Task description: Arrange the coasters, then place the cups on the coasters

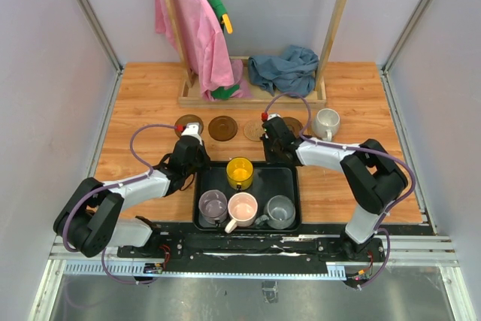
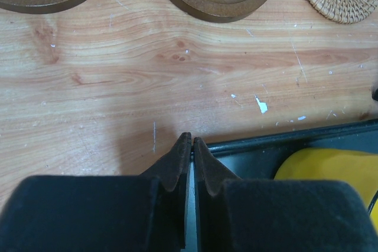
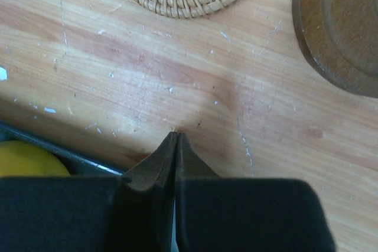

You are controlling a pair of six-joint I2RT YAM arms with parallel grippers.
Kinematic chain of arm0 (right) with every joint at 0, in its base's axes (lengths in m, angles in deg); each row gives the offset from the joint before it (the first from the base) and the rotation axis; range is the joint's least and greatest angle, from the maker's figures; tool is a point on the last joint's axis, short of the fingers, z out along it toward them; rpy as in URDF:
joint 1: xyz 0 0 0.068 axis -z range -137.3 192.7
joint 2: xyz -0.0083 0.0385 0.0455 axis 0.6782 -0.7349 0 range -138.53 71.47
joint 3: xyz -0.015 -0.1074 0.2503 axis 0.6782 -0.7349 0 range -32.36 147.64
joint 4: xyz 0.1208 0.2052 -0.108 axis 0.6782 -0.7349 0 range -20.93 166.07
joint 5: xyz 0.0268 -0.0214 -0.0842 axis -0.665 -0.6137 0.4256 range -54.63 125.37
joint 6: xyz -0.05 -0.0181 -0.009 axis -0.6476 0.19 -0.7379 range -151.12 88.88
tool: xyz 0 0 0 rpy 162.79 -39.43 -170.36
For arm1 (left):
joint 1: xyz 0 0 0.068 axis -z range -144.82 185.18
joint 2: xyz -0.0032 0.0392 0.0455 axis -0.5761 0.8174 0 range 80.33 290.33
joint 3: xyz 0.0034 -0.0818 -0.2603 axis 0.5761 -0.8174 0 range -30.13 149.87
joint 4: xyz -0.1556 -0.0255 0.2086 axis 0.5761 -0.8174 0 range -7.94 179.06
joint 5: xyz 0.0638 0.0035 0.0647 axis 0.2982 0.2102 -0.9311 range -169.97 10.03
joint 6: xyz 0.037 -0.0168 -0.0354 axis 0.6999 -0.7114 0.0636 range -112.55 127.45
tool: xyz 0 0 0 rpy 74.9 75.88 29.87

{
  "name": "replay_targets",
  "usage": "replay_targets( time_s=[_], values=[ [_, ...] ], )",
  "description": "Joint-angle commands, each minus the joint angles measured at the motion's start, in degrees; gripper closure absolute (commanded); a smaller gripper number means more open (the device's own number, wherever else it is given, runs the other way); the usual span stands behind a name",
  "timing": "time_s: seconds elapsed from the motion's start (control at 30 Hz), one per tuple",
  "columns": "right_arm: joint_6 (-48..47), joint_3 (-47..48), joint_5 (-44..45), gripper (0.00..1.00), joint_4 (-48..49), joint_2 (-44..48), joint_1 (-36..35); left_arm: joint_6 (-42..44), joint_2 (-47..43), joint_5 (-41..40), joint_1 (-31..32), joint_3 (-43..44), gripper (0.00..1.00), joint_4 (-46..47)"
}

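The left tool (image 2: pixel 191 138) is shut. Its two dark fingers (image 2: pixel 177 160) meet at the tips, and nothing is between them. The tips sit over the wooden desk (image 1: pixel 135 110), just beside the far left corner of the black tray (image 1: pixel 279 180). I cannot tell if they touch the wood.

Past this tool, on the desk, lies the first brown coaster (image 1: pixel 189 122). Next to it, a little apart, lies the second brown coaster (image 1: pixel 223 128). Both are flat and have no cup on them.

The black tray is in the middle, close to the arms. Four cups stand in it. The purple cup (image 1: pixel 212 206) is at the near left. The yellow cup (image 1: pixel 240 172) stands alone at the far edge. The pink cup (image 1: pixel 242 208) is right beside the purple one. The grey cup (image 1: pixel 279 212) is at the near right.

Past the tray lies the woven coaster (image 1: pixel 254 130), light tan and bare.

The right tool (image 3: pixel 176 135) is shut too. Its fingers are pressed together with nothing in them. The tips are over bare wood, just past the far rim of the tray. The woven coaster is ahead of it on one side. The third brown coaster (image 3: pixel 342 28) is ahead on the other side.

From above, the right arm hides part of that third brown coaster.

The white cup (image 1: pixel 326 122) stands on the desk at the right end of the row. I cannot tell what is under it.
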Motion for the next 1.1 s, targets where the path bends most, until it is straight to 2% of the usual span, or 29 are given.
replay_targets(
  time_s=[0.0,0.3,0.37,0.53,0.63,0.77,0.87,1.0,1.07],
  values=[
    [1.67,-3.22,-1.48,0.99,-9.67,-0.45,-2.54,-0.03,-0.26,-0.03,0.42,-0.62,0.91,-0.58],
    [0.71,-1.79,2.96,0.97,-9.73,-1.74,-2.69,0.04,-0.55,-0.02,0.41,-0.8,0.91,-0.41],
    [-0.53,0.62,5.17,0.94,-10.29,-2.58,-2.61,0.11,-0.63,0.27,0.41,-0.8,0.91,-0.24],
    [-4.38,10.42,12.79,0.93,-13.54,-3.14,-2.1,0.36,-1.07,0.55,0.46,-0.76,0.91,-0.46],
    [-5.72,14.65,17.63,0.92,-14.96,-0.41,-1.84,0.47,-2.25,0.68,0.41,-1.18,0.91,-0.49],
    [-5.54,13.71,22.44,0.89,-14.75,7.17,-1.61,0.76,-4.44,1.14,0.41,-2.2,0.91,0.36],
    [-4.34,9.53,23.78,0.75,-15.44,13.12,-1.58,1.54,-6.32,2.3,0.42,-2.99,0.9,1.33],
    [0.93,2.26,22.63,0.53,-21.8,21.41,-1.56,2.72,-9.35,3.91,0.41,-3.68,0.88,1.43],
    [4.25,-1.33,19.16,0.47,-24.83,26.45,-1.71,3.34,-11.34,4.98,0.41,-3.95,0.84,1.23]
  ],
)
